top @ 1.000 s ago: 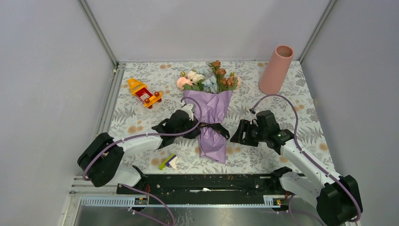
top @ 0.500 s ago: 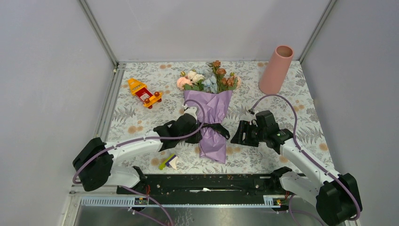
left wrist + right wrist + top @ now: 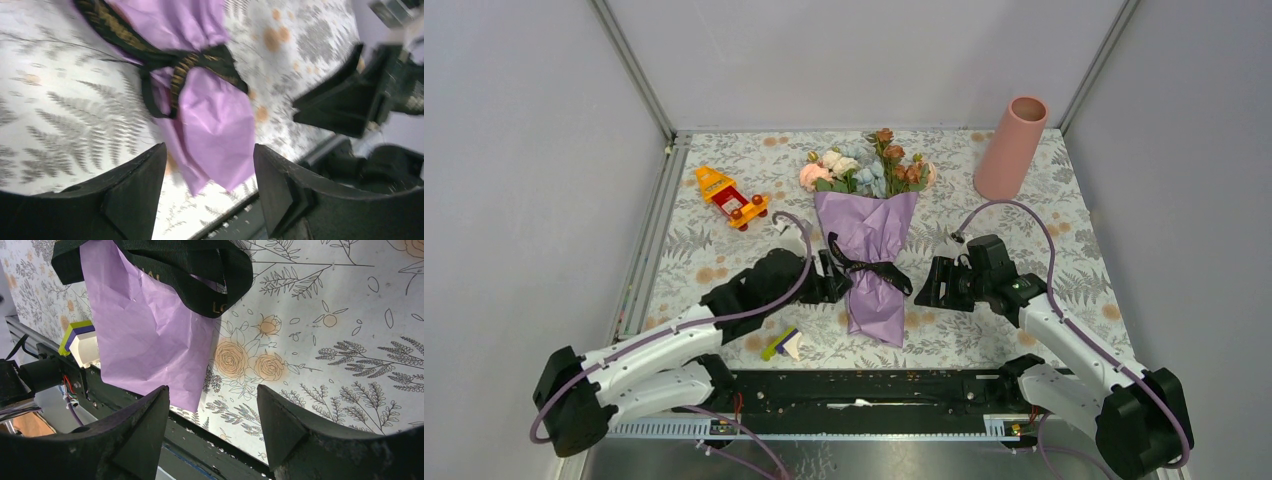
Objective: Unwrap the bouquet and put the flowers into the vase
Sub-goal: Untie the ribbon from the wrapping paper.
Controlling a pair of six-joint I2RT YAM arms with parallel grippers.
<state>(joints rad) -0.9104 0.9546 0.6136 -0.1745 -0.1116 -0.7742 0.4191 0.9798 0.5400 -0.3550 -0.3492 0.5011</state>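
The bouquet [image 3: 871, 250] lies mid-table in purple paper [image 3: 215, 115], tied with a black ribbon [image 3: 876, 271]; its flowers [image 3: 864, 170] point toward the back wall. The salmon vase [image 3: 1012, 148] stands upright at the back right. My left gripper [image 3: 827, 279] is just left of the ribbon, open, with nothing between its fingers; in the left wrist view the gripper [image 3: 210, 150] frames the paper tail beyond it. My right gripper [image 3: 927, 283] sits open to the right of the wrap, apart from it. From the right wrist, this gripper [image 3: 212, 388] faces the ribbon loop [image 3: 200, 270] and paper [image 3: 140, 330].
An orange and red toy [image 3: 732, 200] lies at the back left. A small purple, green and white block [image 3: 782, 343] sits near the front edge, left of the paper tail. The black base rail [image 3: 854, 390] runs along the near edge.
My left gripper has opened and drawn back to the left, away from the ribbon it was pressed against. The right arm has barely moved.
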